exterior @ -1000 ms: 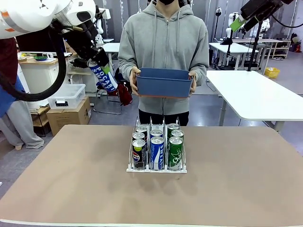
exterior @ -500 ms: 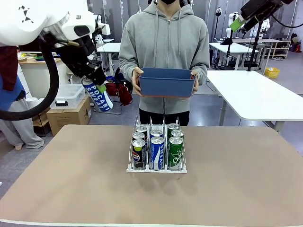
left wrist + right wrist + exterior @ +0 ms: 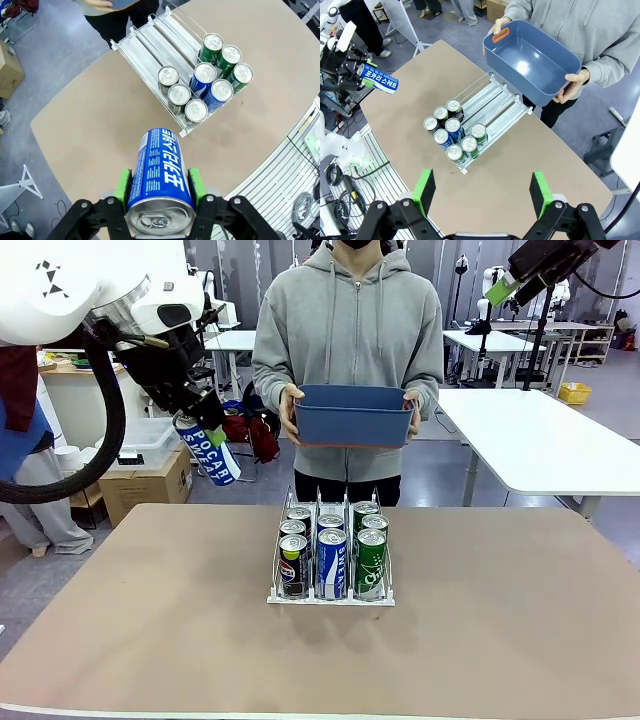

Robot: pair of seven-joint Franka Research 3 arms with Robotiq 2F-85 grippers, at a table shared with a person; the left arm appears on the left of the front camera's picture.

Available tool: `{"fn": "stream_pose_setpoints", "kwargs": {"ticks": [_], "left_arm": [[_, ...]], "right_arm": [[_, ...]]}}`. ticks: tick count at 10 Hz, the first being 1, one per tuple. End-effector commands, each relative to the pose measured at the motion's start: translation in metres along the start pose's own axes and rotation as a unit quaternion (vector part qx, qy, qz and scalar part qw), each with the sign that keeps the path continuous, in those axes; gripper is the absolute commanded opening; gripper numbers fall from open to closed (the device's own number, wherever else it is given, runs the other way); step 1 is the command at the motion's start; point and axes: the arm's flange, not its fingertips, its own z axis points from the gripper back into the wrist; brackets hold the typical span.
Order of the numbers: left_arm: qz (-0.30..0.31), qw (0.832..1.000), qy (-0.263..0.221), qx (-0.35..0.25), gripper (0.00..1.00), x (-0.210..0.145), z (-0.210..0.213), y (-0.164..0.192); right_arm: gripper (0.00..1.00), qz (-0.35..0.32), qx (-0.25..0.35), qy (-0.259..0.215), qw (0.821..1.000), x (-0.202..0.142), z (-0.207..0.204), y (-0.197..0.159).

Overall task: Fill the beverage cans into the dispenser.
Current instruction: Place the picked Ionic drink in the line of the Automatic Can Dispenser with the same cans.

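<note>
Here the left tool (image 3: 200, 427) hangs high above the table's (image 3: 150, 620) left far corner, angled down, clamped on a blue-and-white can (image 3: 208, 450) tilted in the air; the right tool (image 3: 482, 192) is spread wide, high up to the right of the dispenser (image 3: 331, 596). Eight cans (image 3: 331, 558) stand in its three lanes; the rear ones are partly hidden; a person holds a blue bin (image 3: 350, 415) behind it.

A brown table (image 3: 150, 640) is filling the near part of the room, standing on a grey floor (image 3: 450, 475). To the right, a white table (image 3: 540, 440) is sitting well apart from it. On the far left, a cardboard box (image 3: 145, 488) is resting on the floor with a clear plastic bin (image 3: 140, 445) on top. More white tables (image 3: 480, 340) are standing far back.
</note>
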Motion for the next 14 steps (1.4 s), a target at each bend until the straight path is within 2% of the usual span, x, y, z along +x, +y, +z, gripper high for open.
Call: {"fn": "stream_pose_setpoints", "kwargs": {"ticks": [1,3,5,7,10,12,14], "left_arm": [[0.004,1.000,-0.007,0.009,0.57,0.004,0.003,0.004],[0.001,1.000,0.000,0.000,0.57,0.001,0.000,0.001],[0.017,0.999,-0.041,-0.014,0.57,-0.013,0.002,-0.036],[-0.009,0.996,-0.084,-0.023,0.57,-0.036,0.004,-0.070],[-0.041,0.992,-0.110,-0.051,0.57,-0.067,0.007,-0.121],[-0.073,0.989,-0.109,-0.061,0.57,-0.084,-0.001,-0.147],[-0.113,0.986,-0.104,-0.060,0.57,-0.085,-0.023,-0.156]], "right_arm": [[1.00,0.000,-0.002,0.003,1.000,0.000,0.000,0.000],[1.00,0.000,-0.002,0.003,1.000,0.000,0.000,0.000],[1.00,0.000,-0.002,0.003,1.000,0.000,0.000,0.000],[1.00,0.000,-0.002,0.003,1.000,0.000,0.000,0.000],[1.00,0.000,-0.002,0.003,1.000,0.000,0.000,0.000],[1.00,0.000,-0.002,0.003,1.000,0.000,0.000,0.000],[1.00,0.000,-0.002,0.003,1.000,0.000,0.000,0.000]]}}
